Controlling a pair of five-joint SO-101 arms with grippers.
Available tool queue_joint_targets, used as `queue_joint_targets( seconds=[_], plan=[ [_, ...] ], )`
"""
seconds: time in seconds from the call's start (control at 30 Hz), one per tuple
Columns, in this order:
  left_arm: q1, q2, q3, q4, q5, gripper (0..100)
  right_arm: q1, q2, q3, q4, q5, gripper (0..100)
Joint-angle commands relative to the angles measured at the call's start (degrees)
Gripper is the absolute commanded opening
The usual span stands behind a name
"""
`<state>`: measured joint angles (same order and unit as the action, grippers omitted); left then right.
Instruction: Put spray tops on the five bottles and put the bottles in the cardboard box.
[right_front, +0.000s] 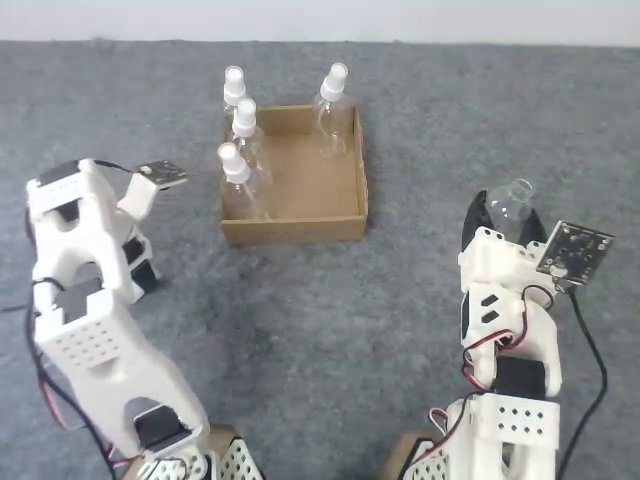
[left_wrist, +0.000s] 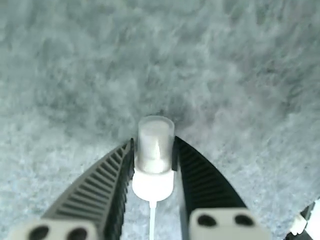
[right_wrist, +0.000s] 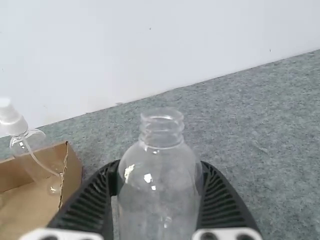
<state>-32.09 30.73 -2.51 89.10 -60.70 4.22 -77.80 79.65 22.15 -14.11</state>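
Note:
My right gripper (right_wrist: 160, 172) is shut on a clear, uncapped bottle (right_wrist: 160, 165), held upright with its open neck above the fingers. In the high view this bottle (right_front: 515, 198) and the right gripper (right_front: 505, 220) are to the right of the cardboard box (right_front: 290, 225). My left gripper (left_wrist: 155, 145) is part open around a white spray top (left_wrist: 155, 150) with a clear cap, its thin tube running back between the fingers, just above the carpet. The left arm (right_front: 85, 230) stands left of the box. Several bottles with spray tops (right_front: 232, 165) (right_front: 333, 85) stand in the box.
Grey carpet covers the table. A white wall runs along the far edge. The box wall (right_wrist: 70, 165) and one capped bottle (right_wrist: 22, 145) show beside the held bottle. Open carpet lies between the two arms in front of the box.

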Motion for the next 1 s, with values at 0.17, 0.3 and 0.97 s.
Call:
queue_joint_targets(
  seconds=[0.17,0.3,0.97],
  plan=[
    [0.26,-2.37,2.59,-0.44,-0.53,6,-0.31,-1.63,-0.26,-1.36,1.41,4.0],
    [0.09,-4.31,2.59,2.81,-0.7,1,-0.31,-1.63,-0.26,-1.27,1.41,3.9],
    [-3.6,-28.75,7.25,10.02,-0.35,1,-0.48,-1.63,-0.26,-0.84,1.41,3.8]
  ],
)
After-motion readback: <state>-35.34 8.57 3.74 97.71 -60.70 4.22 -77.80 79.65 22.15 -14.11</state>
